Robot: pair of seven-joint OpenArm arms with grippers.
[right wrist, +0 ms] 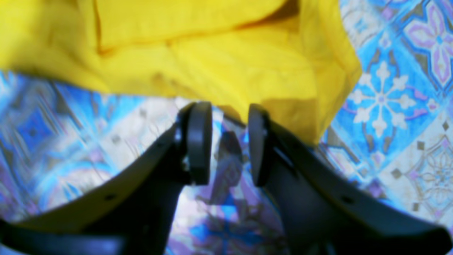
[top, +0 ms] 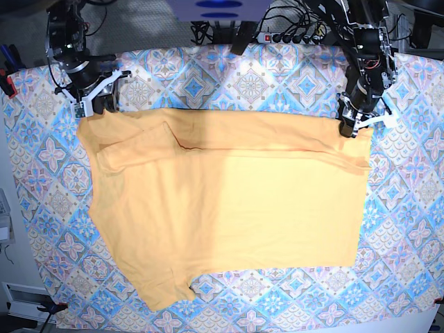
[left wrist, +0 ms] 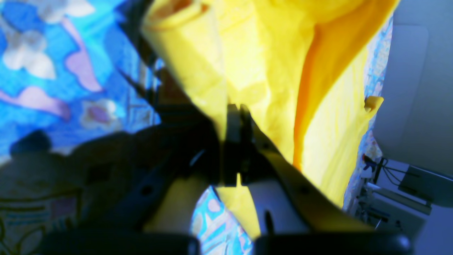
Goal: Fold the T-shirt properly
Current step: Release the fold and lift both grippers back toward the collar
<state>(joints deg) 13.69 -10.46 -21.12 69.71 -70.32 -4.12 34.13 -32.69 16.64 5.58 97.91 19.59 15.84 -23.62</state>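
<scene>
Now | patterned tablecloth (top: pixel 291 83) | left fingers (left wrist: pixel 237 117) pinch T-shirt (top: pixel 229 208) | right fingers (right wrist: pixel 198 141) apart

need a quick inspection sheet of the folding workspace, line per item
surface: table under a blue-and-pink patterned tablecloth, lying flat.
job's things: yellow-orange T-shirt spread out, far edge folded over along the top, one sleeve at the near edge.
clutter: nothing seen on the cloth.
grippers: left end effector shut on the T-shirt, fabric pinched between its pads; right end effector open at the shirt's edge, tablecloth showing between its fingers, nothing held.
cables: black cables and a power strip behind the table's far edge.
surroundings: blue-and-black gear at the table's edge; grey floor beyond.
</scene>
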